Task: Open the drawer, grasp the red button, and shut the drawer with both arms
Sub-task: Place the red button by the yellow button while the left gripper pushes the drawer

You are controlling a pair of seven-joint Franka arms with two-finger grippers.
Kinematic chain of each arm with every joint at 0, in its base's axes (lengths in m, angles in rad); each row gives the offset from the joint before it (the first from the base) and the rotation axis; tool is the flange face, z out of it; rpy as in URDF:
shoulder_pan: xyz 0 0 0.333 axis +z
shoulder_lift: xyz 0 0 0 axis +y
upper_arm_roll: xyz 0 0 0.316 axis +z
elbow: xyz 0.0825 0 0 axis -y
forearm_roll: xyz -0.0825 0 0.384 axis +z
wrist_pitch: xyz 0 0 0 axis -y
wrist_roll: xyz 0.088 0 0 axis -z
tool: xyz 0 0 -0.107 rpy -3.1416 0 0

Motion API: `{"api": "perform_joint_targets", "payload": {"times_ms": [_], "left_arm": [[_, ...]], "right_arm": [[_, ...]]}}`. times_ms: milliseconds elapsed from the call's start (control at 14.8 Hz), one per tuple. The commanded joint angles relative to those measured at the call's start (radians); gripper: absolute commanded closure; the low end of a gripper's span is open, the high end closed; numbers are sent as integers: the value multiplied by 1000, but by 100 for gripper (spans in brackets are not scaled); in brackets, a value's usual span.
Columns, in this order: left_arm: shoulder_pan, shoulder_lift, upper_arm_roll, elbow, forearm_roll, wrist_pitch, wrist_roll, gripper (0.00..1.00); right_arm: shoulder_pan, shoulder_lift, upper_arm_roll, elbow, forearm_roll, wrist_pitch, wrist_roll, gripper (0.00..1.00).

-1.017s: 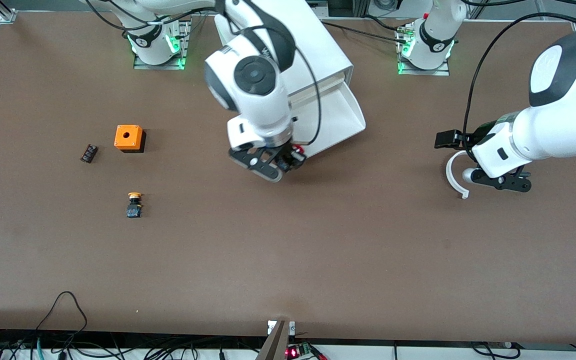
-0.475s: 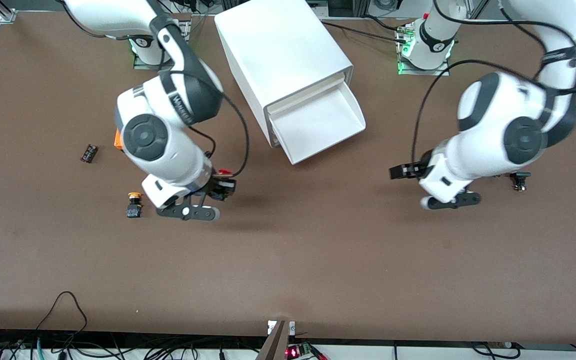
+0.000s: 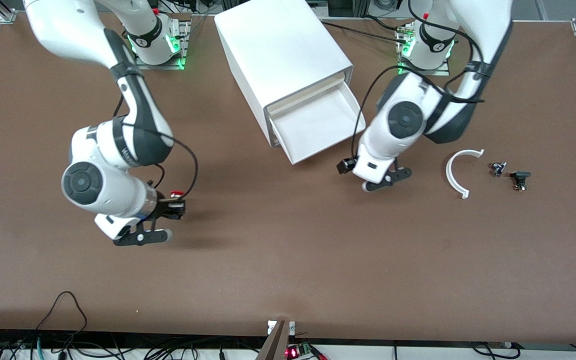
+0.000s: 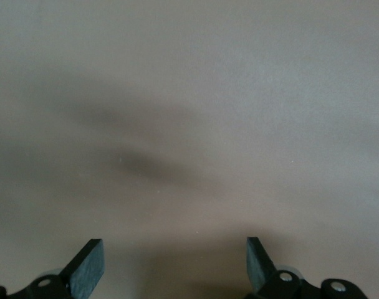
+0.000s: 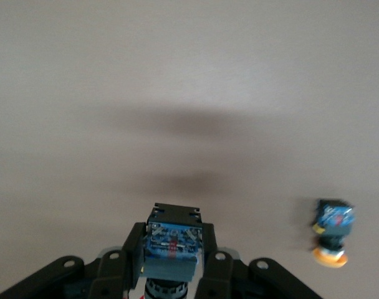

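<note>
The drawer (image 3: 318, 125) stands pulled out of the white cabinet (image 3: 283, 55), and its tray shows nothing inside. My right gripper (image 3: 170, 207) hangs over bare table toward the right arm's end, shut on the button (image 3: 175, 194), whose red cap sticks out sideways. In the right wrist view the button's black-and-blue body (image 5: 172, 240) sits clamped in my right gripper (image 5: 172, 249). My left gripper (image 3: 385, 180) hovers over bare table beside the drawer's front corner. The left wrist view shows this gripper (image 4: 172, 265) open, with only tabletop between its fingers.
A yellow-capped button (image 5: 331, 233) lies on the table near my right gripper; the right arm hides it in the front view. A white curved piece (image 3: 458, 172) and two small dark parts (image 3: 497, 168) (image 3: 519, 179) lie toward the left arm's end. Cables hang at the table's front edge.
The right arm has carried the button from the drawer's mouth toward its own end of the table. The left arm has swung from its end to beside the drawer.
</note>
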Motion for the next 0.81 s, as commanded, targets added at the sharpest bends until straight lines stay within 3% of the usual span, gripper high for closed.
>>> {"api": "perform_joint_targets", "payload": {"times_ms": [0, 475, 746], "left_arm": [[-24, -29, -4, -29, 43, 14, -95, 0], [-64, -29, -18, -64, 43, 15, -164, 0], [-82, -30, -30, -73, 43, 14, -165, 0]], "right_arm": [[-52, -18, 13, -98, 14, 85, -95, 100], [-129, -3, 13, -297, 14, 310, -248, 100], [-139, 16, 13, -317, 16, 340, -258, 100]]}}
